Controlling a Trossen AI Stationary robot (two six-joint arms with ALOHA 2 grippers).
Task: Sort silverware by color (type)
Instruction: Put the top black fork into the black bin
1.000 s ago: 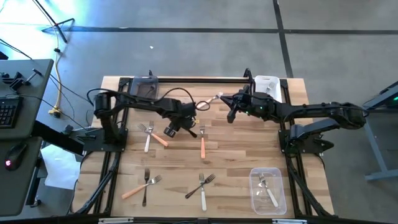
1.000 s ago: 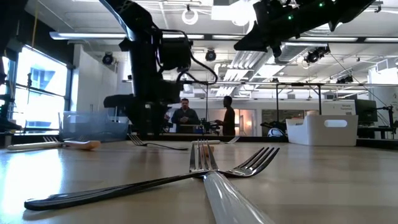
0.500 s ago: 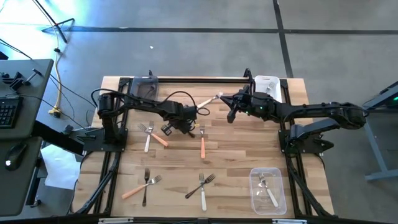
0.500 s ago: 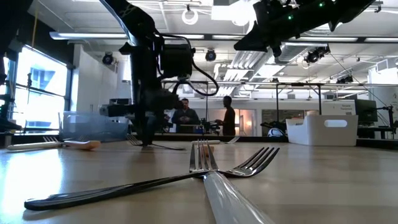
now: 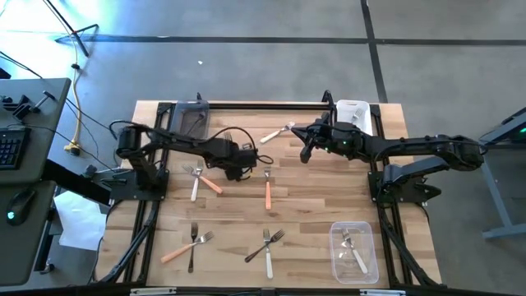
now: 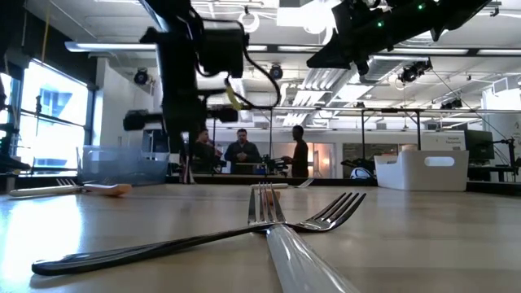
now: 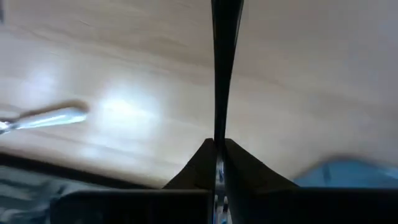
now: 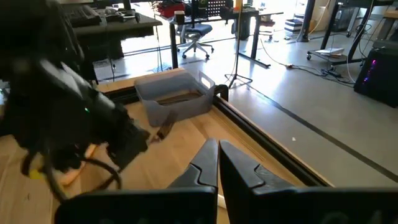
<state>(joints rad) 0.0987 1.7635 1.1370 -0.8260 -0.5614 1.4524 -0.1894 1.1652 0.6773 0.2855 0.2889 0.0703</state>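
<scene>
High view, read from nine o'clock toward three: the grey bin [image 5: 191, 116] sat at the table's [image 5: 304, 201] far-left corner, with salmon and white forks [image 5: 200, 178] just beside the left arm's base. The left gripper [image 5: 241, 168] hung over the table's middle, fingers pinched together on a dark fork [image 7: 224, 68] whose thin handle ran straight out from them. A salmon fork [image 5: 268, 190] lay close by toward three o'clock. The right gripper [image 5: 306, 150] hovered farther right, fingers pressed together, holding nothing. The clear bin [image 5: 354, 252] at five o'clock held forks.
</scene>
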